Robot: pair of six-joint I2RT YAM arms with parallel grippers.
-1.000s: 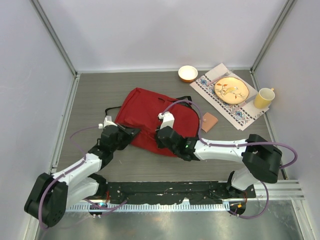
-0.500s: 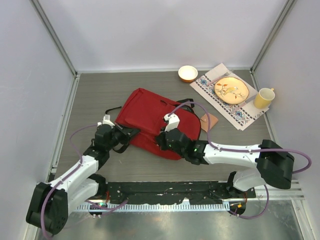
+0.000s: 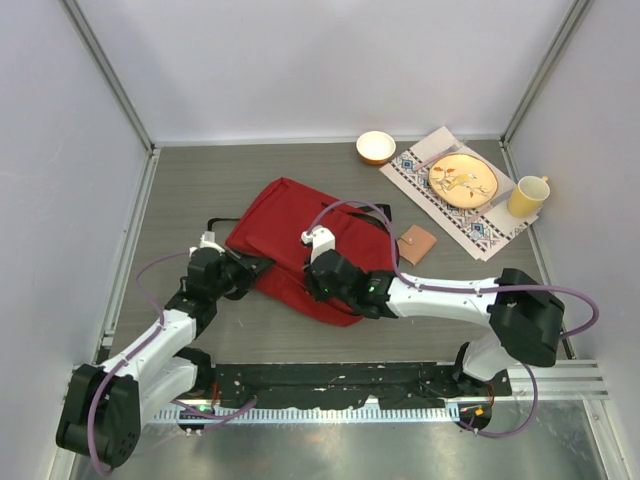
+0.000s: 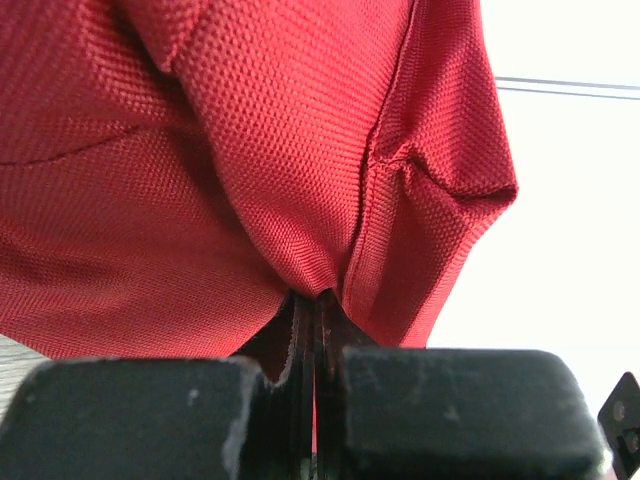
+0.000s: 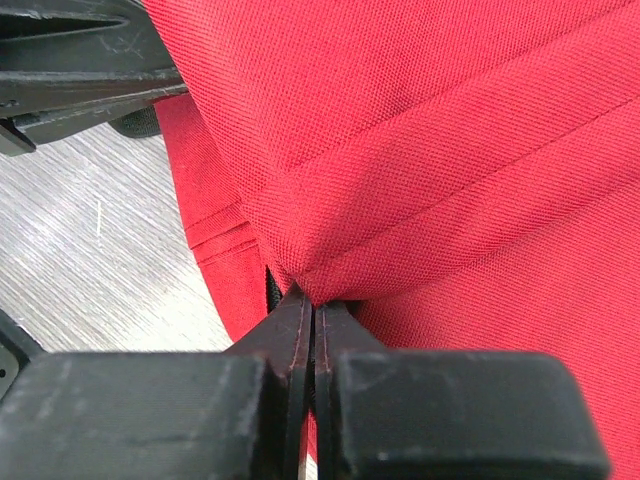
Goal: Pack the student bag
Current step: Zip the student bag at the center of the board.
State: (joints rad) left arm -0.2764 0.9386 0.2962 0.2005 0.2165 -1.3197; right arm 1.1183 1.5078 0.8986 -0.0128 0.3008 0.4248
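Left gripper [image 4: 316,305] and right gripper [image 5: 312,300] are each pinching thin student bag [image 3: 290,215] fabric; any tug risks it slipping free.

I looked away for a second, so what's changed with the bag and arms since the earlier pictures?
The left end effector and the right end effector, both shut on the red bag, dragged it slightly right, then back left, clear of the small tan pad. The bowl, plate and cup stayed put.
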